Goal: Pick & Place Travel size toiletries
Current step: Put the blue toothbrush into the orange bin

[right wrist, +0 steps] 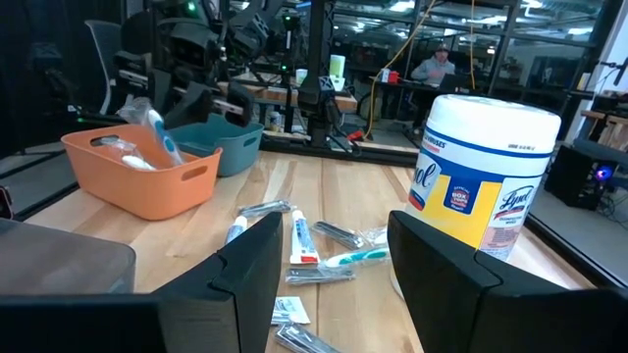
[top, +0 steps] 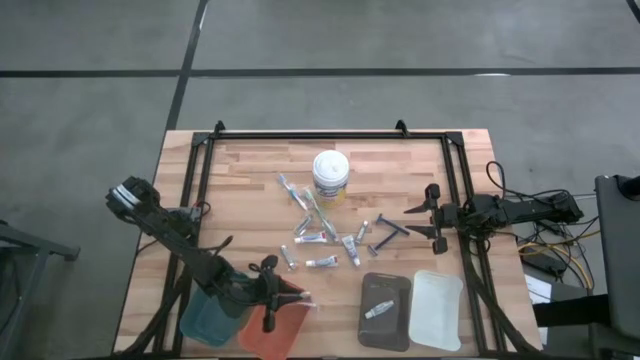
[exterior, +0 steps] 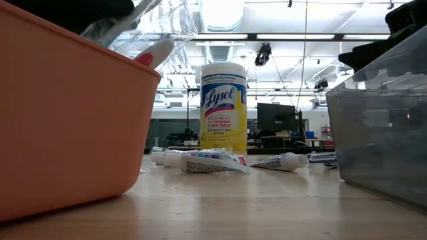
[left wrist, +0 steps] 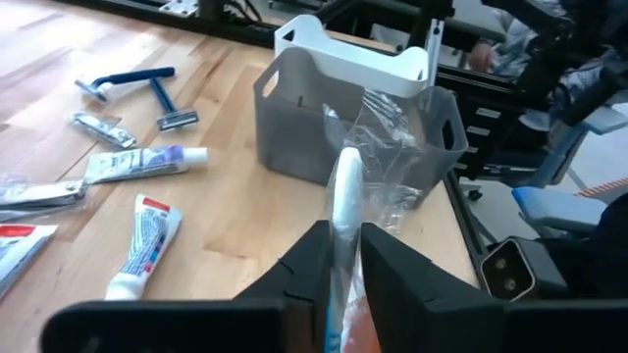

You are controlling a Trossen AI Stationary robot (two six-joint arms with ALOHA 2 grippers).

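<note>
Above the orange tray (top: 272, 330), at seven o'clock on the table, the left gripper (left wrist: 343, 257) pinched a wrapped toothbrush (left wrist: 345, 201): light, crinkly, slippery, best taken mid-handle. Right gripper (right wrist: 334, 257) waited at three o'clock, jaws spread.

Two dark jointed arms (top: 170, 235); black angular fingers (right wrist: 245, 275); trailing cables.
</note>
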